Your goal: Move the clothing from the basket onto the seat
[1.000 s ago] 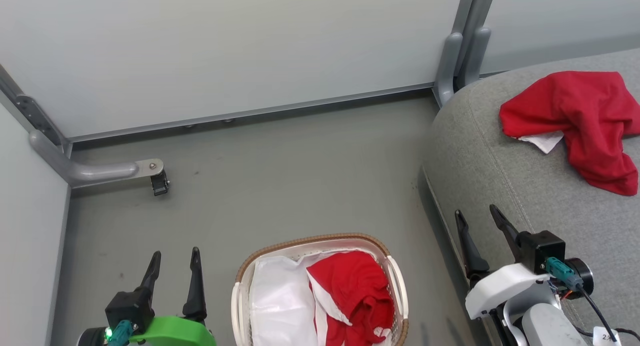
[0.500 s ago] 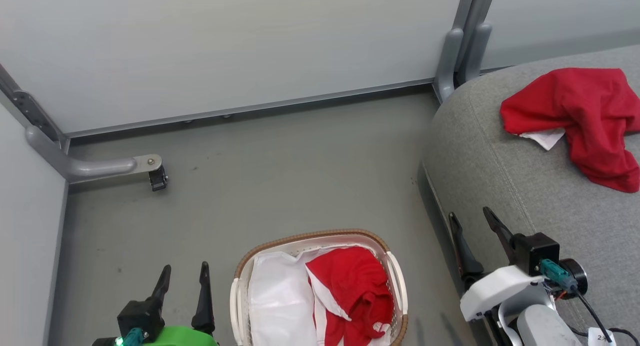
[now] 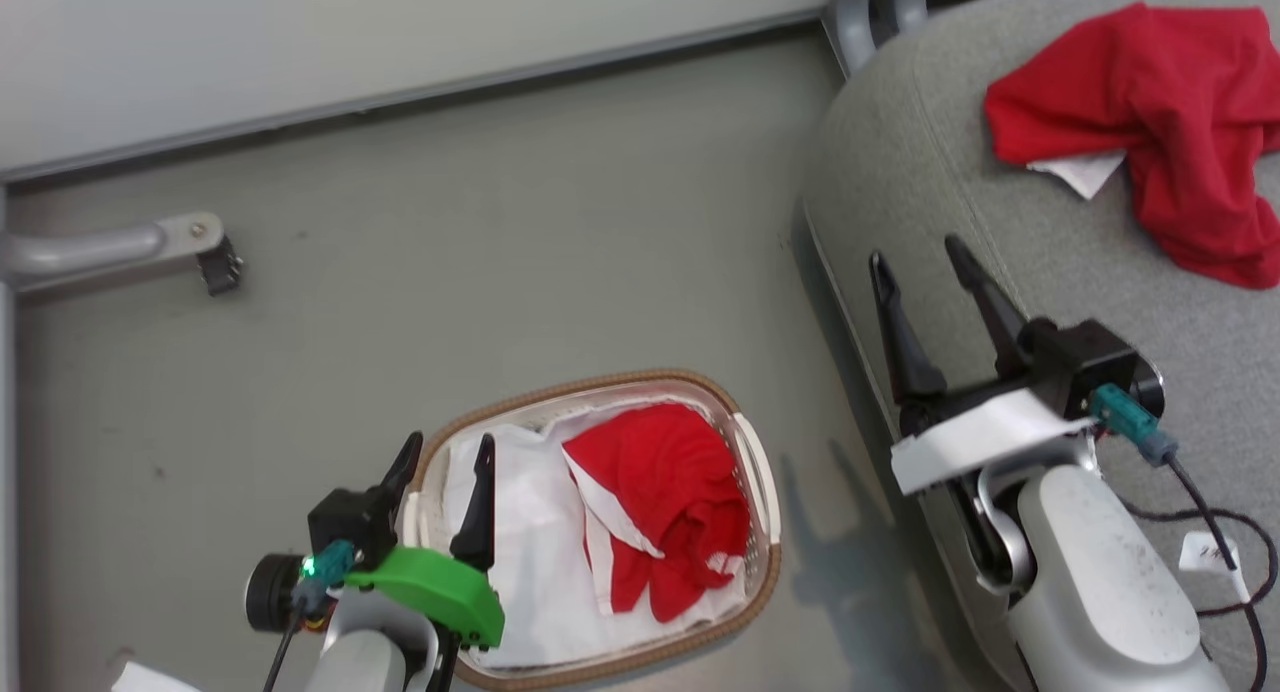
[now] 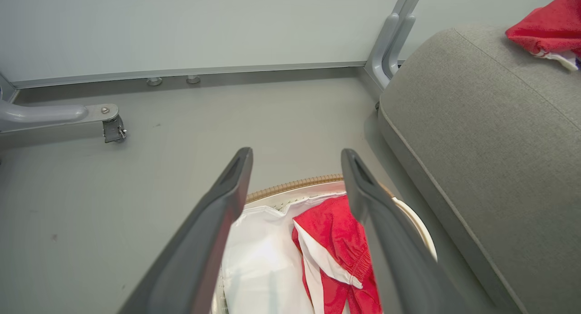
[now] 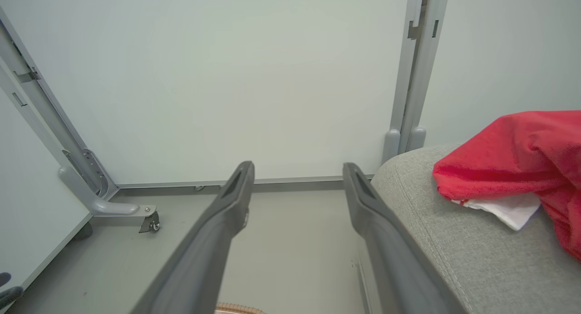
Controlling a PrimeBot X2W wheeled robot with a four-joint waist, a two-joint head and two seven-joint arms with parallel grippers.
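**A:** We are holding our left gripper [image 3: 450,440] above the left side of the basket [image 3: 590,384], fingers spread and gripping nothing. Our right gripper [image 3: 914,249] is also spread and empty, hanging over the edge of the seat [image 3: 960,202].

**B:** So we are going for the clothing [image 3: 660,502] with the left?

**A:** We are judging so. It is lying bunched against the basket's right wall, so we are needing to shift right before dropping. Straight down from here, we are only catching the liner [image 3: 505,542].

**B:** And the grip itself?

**A:** We are aiming at the thick red fold, going deep and keeping clear of the rim, so that the whole piece is lifting at once.

**B:** What is the basket holding otherwise?

**A:** Just the white liner, which is showing bare on the left half. One garment [image 3: 1150,102] is already lying on the seat.
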